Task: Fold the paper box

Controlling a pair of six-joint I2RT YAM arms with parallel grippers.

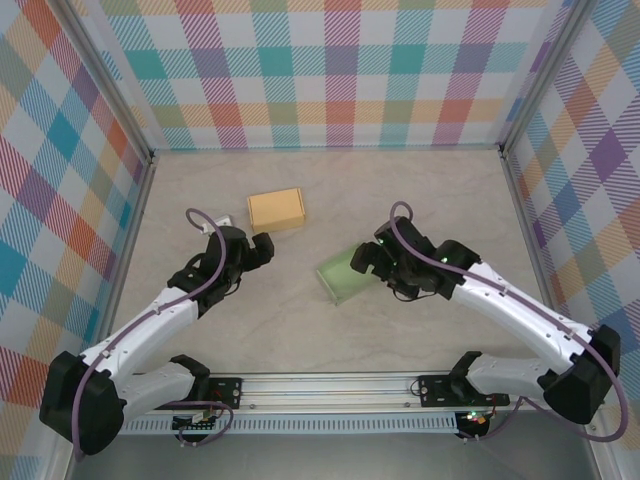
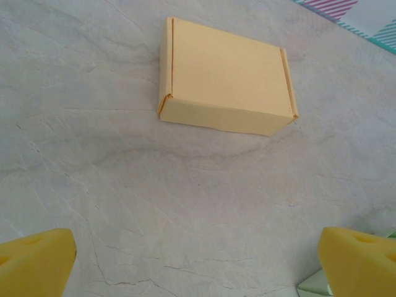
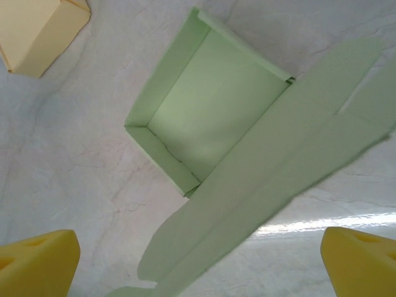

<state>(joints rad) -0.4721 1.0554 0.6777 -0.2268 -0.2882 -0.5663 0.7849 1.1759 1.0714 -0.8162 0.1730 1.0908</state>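
**Top external view: green box open, lid fold outstanding**

The green paper box point(image 1: 345, 272) sits near the middle of the table point(image 1: 200, 190), tray upward. A tan box point(image 1: 275, 209), fully closed, lies at its 11 o'clock, well apart.

The right gripper point(image 3: 198, 266) hovers well above the green box at its 3 o'clock side, fingers spread wide and holding nothing. In the right wrist view the lid flap point(image 3: 278, 179) runs out from the tray's 4 o'clock edge, unfolded.

The left gripper point(image 2: 198, 266) is at the green box's 9 o'clock, facing the tan box, also wide open and empty.

Assessment: walls appear formed and lid closure is the step in hand. The next move calls for swinging the flap over the tray and tucking its end, probably with the left arm steadying the tray.
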